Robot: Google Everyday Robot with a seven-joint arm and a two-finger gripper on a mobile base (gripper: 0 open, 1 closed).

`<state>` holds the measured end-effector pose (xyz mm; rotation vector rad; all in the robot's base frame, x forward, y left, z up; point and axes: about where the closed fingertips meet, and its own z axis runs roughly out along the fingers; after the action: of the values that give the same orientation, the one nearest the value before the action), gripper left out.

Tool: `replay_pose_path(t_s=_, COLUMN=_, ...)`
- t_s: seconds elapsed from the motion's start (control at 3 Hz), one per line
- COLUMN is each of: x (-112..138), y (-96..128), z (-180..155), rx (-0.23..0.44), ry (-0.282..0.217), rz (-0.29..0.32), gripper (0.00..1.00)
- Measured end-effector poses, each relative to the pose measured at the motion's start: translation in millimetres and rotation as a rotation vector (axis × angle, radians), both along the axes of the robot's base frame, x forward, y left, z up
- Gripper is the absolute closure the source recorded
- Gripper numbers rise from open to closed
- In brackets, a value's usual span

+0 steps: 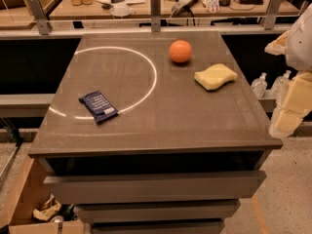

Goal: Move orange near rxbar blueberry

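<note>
Three items on desk (161,130): orange (180,51), snack bar (98,106), sponge (215,76). Orange at far centre-right, sitting free, nothing touching it. Sponge near it, closer to front and further right, gap between. Snack bar, dark blue, lies flat at near left, skewed, well apart from orange, across near arc of white ring (155,77) showing on desktop. End effector (283,123) off desk's right edge, beyond sponge, clear of everything. Open or closed: fully open.
</note>
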<state>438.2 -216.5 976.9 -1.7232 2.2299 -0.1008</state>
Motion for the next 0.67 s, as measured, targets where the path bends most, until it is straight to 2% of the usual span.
replay_pose_path(t_s=0.33, x=0.0, y=0.0, z=0.1, rx=0.000, ry=0.000, rz=0.000, gripper=0.00)
replay_pose_path(t_s=0.67, x=3.2, y=2.7, z=4.8, rx=0.012, ry=-0.027, rz=-0.010, gripper=0.00)
